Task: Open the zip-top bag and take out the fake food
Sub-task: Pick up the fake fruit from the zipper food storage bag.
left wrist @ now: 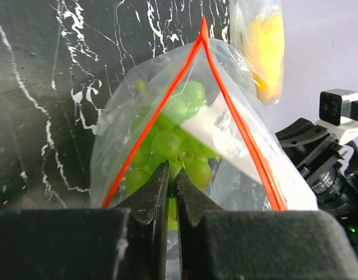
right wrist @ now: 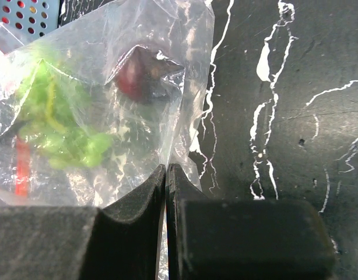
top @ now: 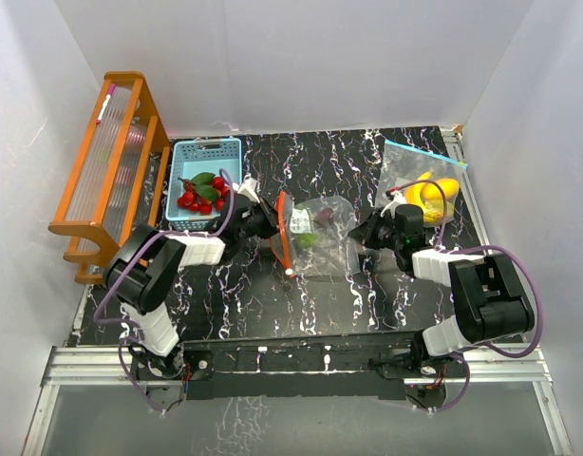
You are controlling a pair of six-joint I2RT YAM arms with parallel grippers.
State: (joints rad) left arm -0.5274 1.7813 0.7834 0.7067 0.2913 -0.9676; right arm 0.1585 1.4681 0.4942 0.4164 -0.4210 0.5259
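Table (top: pixel 272 304): black top veined with white marbling.
Basket (top: pixel 204 152): light-blue slotted plastic, at the table's far left, just beside the rack.
Rack (top: pixel 83 204): orange wood with ribbed clear panels, along the left wall.
Marker (top: pixel 105 103): white, pink-tipped, lying on the rack's far end.
Walls (top: pixel 301 57): plain white, three sides.
Frame (top: pixel 83 366): aluminium, near edge.

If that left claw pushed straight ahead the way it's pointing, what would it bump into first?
Most likely the green plastic grapes inside the clear zip-top bag with the red seal, whose open mouth the left gripper is in. Depth is hard to judge, but they sit just beyond its tips.
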